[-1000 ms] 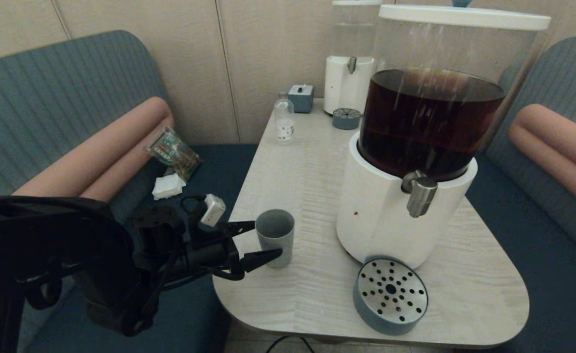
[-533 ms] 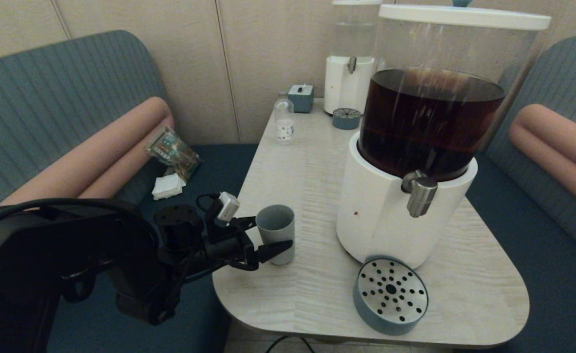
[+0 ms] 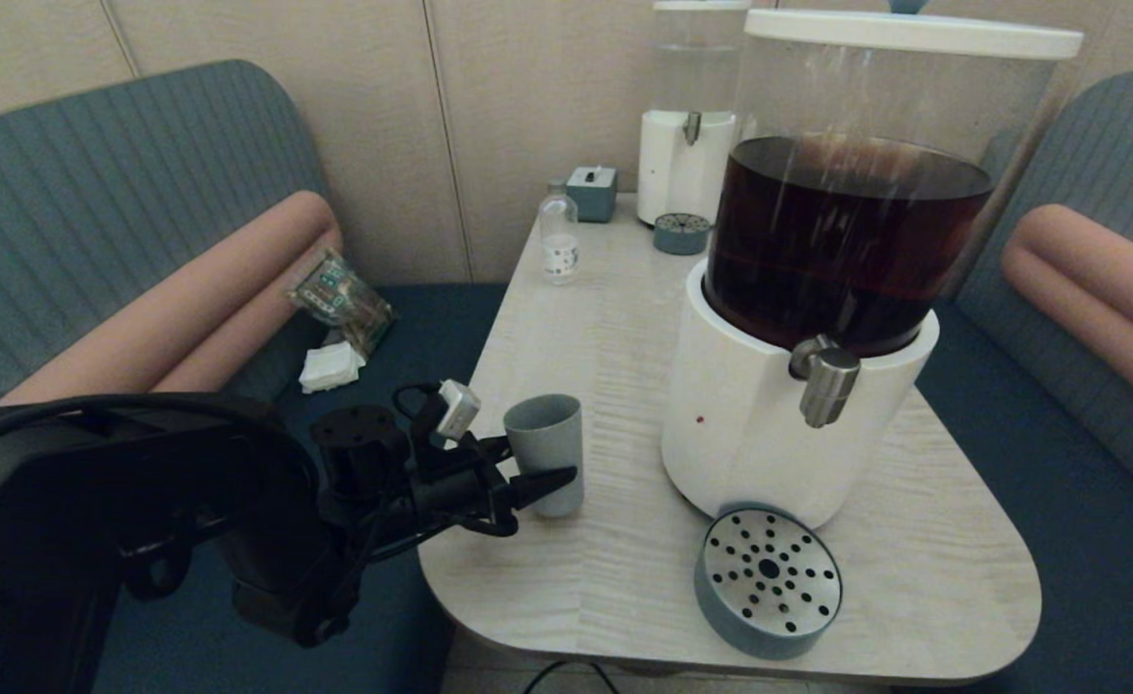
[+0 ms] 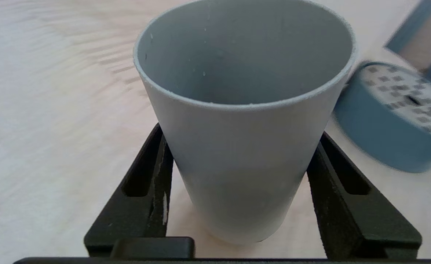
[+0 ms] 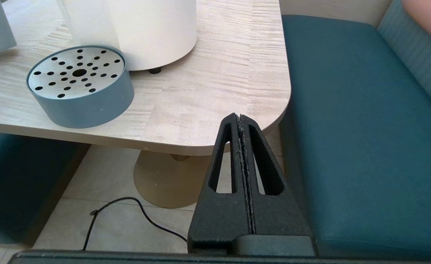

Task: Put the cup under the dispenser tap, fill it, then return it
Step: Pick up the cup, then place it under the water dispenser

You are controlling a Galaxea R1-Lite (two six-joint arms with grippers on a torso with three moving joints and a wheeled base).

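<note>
The grey-blue cup (image 3: 547,453) stands near the table's front left edge, leaning slightly. My left gripper (image 3: 539,460) reaches in from the left, and its fingers press the cup's sides. Up close, the cup (image 4: 237,146) fills the left gripper (image 4: 241,132), with one black finger against each side. The steel dispenser tap (image 3: 824,381) juts from the white base of the dark-liquid dispenser (image 3: 749,424), to the cup's right. My right gripper (image 5: 240,116) hangs shut off the table's front right corner, holding nothing.
A round blue drip tray (image 3: 768,578) with a perforated steel top sits below the tap. At the back of the table (image 3: 605,347) stand a small clear bottle (image 3: 559,241), a grey box (image 3: 592,191) and a second white dispenser (image 3: 687,154). Benches flank the table.
My left gripper has moved forward around the cup and narrowed its fingers onto its sides. The cup now leans slightly. The right arm has not moved.
</note>
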